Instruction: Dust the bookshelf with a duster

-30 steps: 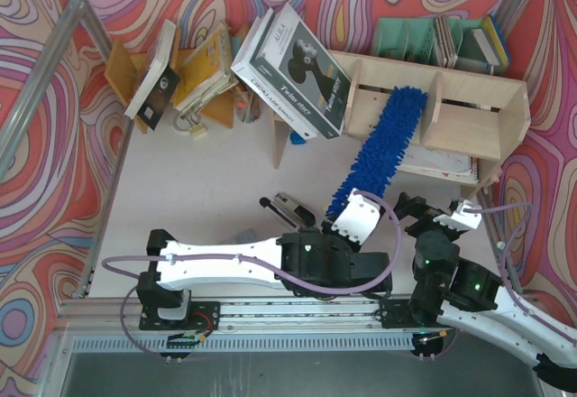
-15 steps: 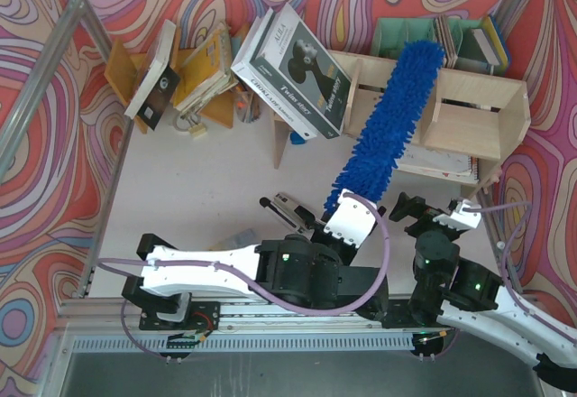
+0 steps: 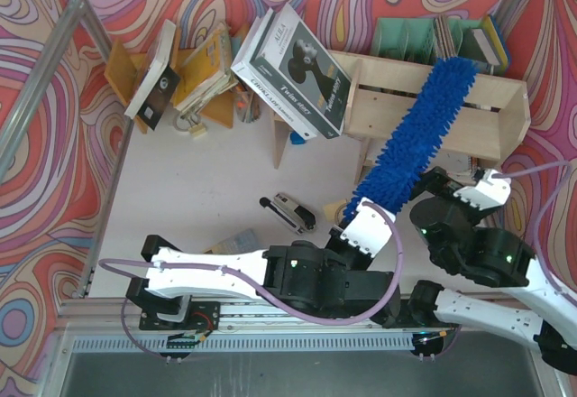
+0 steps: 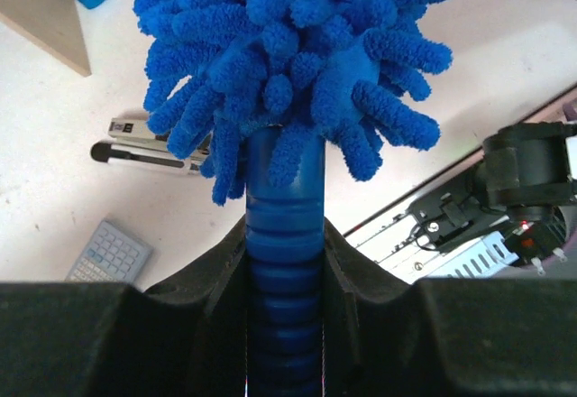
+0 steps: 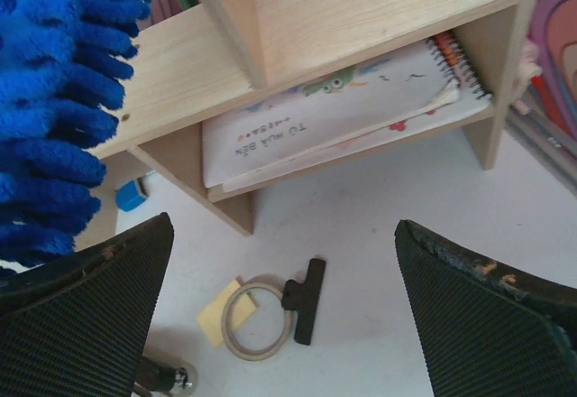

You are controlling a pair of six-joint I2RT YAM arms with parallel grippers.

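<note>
White tabletop [image 3: 198, 189], swirly walls [image 3: 54, 171]; clamping duster [image 3: 419, 135] by its handle [image 4: 285, 189] in left gripper [image 4: 284, 235], reaching brush ahead over bookshelf [image 3: 505, 113] top; holding right gripper [image 5: 284, 226] wide apart, empty, nearby; seemingly dusting top board mid-sweep; next, likely needing a sideways drag while pressing fluff lightly onto wood.

The duster [image 4: 297, 63] runs off the top edge of the left wrist view, its handle end buried between the fingers of the left gripper [image 4: 285, 244]. In the right wrist view, the bookshelf [image 5: 361, 9] is cut at the top edge, and the right gripper [image 5: 281, 235] at both lower corners.
</note>
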